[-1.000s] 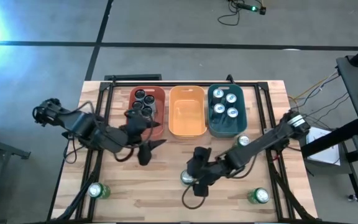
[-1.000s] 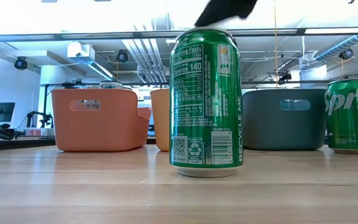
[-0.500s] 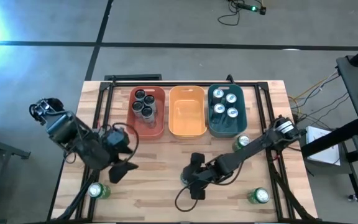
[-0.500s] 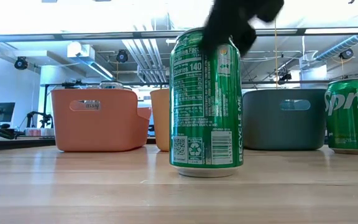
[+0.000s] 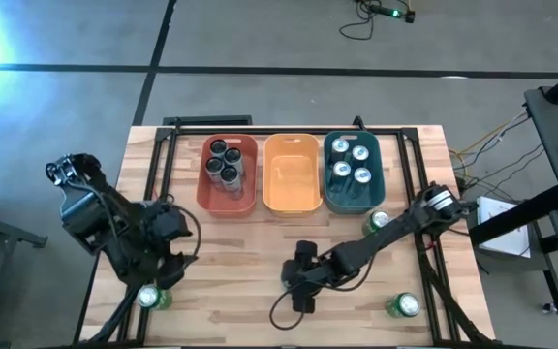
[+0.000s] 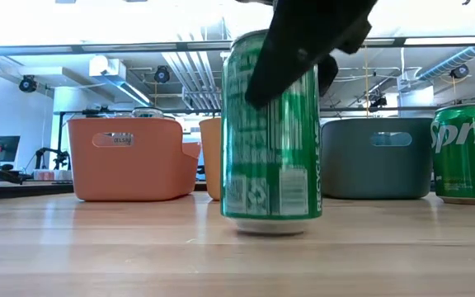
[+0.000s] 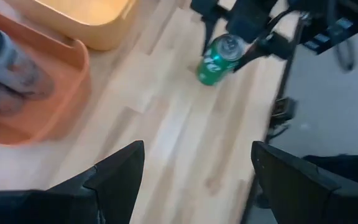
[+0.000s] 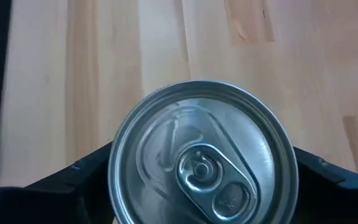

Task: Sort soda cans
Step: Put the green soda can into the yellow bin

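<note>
A green soda can [image 6: 272, 157] stands upright on the wood near the table's middle front. My right gripper [image 5: 298, 278] has come down over it, one finger on each side of its silver top [image 8: 201, 158]. My left gripper [image 5: 163, 274] hangs open over bare wood at the near left [image 7: 197, 149], just beyond another green can [image 5: 152, 298]. Two more green cans [image 5: 376, 221] [image 5: 402, 306] stand at the right. Silver-grey cans [image 5: 225, 160] with black tops sit in the red tub [image 5: 206, 194]. Pale blue cans [image 5: 351, 162] sit in the teal tub [image 5: 332, 199]. My right gripper holds the green can by the upper part of its wall [image 6: 258, 124], pinched between the two fingers [image 8: 73, 180] on opposite sides just under the rim. The fingers come from above, pointing down. The can is upright with its base on the table.
The empty yellow tub [image 5: 291, 199] stands between the red and teal tubs along the far side. Black frame rails run down both table sides [image 5: 148, 194]. Bare wood lies in front of the tubs, between the two arms.
My left gripper has drawn back from the red tub toward the table's near left, ending beside the green can there. My right gripper has come down over the middle green can, from above its top to around its upper half.
</note>
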`<state>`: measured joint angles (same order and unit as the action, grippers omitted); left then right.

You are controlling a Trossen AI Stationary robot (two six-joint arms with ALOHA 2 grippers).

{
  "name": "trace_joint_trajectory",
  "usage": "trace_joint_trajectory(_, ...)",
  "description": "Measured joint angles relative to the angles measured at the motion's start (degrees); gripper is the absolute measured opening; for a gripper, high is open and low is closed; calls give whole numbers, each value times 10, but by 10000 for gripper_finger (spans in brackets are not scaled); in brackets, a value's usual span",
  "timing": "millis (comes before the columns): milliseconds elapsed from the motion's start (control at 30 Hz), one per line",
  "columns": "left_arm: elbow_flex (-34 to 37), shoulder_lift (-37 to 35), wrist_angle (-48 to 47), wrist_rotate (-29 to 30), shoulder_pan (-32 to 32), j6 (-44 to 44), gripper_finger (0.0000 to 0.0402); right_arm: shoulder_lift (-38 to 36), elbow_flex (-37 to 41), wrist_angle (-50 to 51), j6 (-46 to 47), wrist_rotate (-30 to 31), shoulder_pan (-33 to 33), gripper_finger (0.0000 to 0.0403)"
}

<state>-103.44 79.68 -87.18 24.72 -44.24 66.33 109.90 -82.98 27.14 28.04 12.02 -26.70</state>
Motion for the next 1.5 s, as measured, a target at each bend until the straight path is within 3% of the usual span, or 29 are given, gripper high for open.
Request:
trace_joint_trajectory(133, 25, -6, -19, 52, -29, -21, 280, -13, 0, -1, 21, -3, 1, 301)
trace_joint_trajectory(300, 84, -26, -14, 85, -47, -21, 280, -27, 0, -3, 59, -1, 5, 310)
trace_joint_trajectory(467, 154, -31, 32, 92, -51, -22, 280, -56, -30, 4, 95, 21, 9, 311)
trace_joint_trajectory(600, 212, -32, 106, 95, -51, -24, 280, -90, -92, 11, 55, 27, 35, 302)
trace_joint_trajectory(767, 259, -35, 184, 159, -51, -31, 280, -118, -164, 71, -29, 36, 116, 307)
trace_joint_trajectory(933, 264, -39, 182, 213, -46, -47, 280, -119, -209, 119, -119, 28, 241, 307)
trace_joint_trajectory(1200, 233, -74, 108, 248, -35, -7, 280, -81, -168, 121, -200, -53, 427, 307)
trace_joint_trajectory(1333, 236, -103, 101, 285, -19, -2, 280, -47, -145, 109, -221, -77, 464, 307)
trace_joint_trajectory(1500, 244, -129, 100, 289, 15, 0, 280, 7, -132, 71, -225, -79, 484, 307)
